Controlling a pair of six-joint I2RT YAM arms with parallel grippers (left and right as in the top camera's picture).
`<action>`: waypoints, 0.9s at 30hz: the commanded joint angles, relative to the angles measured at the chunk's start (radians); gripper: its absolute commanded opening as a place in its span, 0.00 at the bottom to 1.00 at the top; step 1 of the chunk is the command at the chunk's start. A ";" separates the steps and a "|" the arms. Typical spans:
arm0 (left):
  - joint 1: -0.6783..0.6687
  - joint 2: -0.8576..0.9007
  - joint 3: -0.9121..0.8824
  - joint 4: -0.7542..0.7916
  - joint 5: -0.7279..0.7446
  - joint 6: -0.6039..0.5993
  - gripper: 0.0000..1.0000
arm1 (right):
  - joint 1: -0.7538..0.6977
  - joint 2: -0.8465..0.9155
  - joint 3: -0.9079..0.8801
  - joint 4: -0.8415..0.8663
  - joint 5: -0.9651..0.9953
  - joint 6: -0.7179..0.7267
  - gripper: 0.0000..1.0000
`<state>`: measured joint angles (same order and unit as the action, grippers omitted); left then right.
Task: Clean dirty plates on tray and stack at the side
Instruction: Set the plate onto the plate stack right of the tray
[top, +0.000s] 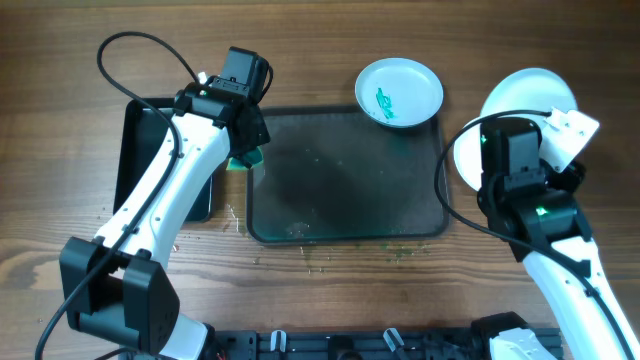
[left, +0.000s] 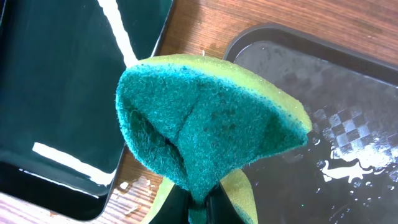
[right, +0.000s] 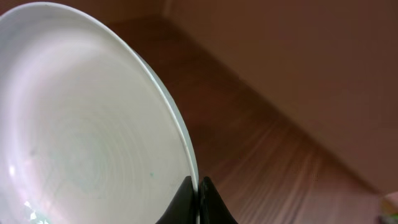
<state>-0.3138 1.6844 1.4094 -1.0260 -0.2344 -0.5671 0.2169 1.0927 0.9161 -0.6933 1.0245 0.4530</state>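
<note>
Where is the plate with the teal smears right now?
In the overhead view, the smeared plate sits at the far right corner of the dark grey tray, overlapping its rim, with a plain white plate further right.

From straight above, the whole dark grey tray (top: 345, 175) is taken in by the overhead view; its left corner is shared, close up, by the left wrist view, and a plate (right: 81, 124) right of it by the right wrist view.
</note>
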 joint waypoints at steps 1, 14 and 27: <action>0.002 -0.016 0.015 0.013 0.006 -0.018 0.04 | -0.001 0.063 0.003 0.037 0.160 -0.108 0.04; 0.002 -0.016 0.015 0.015 0.021 -0.018 0.04 | -0.441 0.342 0.003 0.071 -0.857 0.082 0.04; 0.002 -0.016 0.015 0.022 0.021 -0.018 0.04 | -0.438 0.341 0.113 0.056 -1.339 -0.169 0.43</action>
<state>-0.3138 1.6844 1.4094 -1.0126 -0.2119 -0.5671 -0.2375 1.4288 0.9737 -0.6601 -0.0414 0.3862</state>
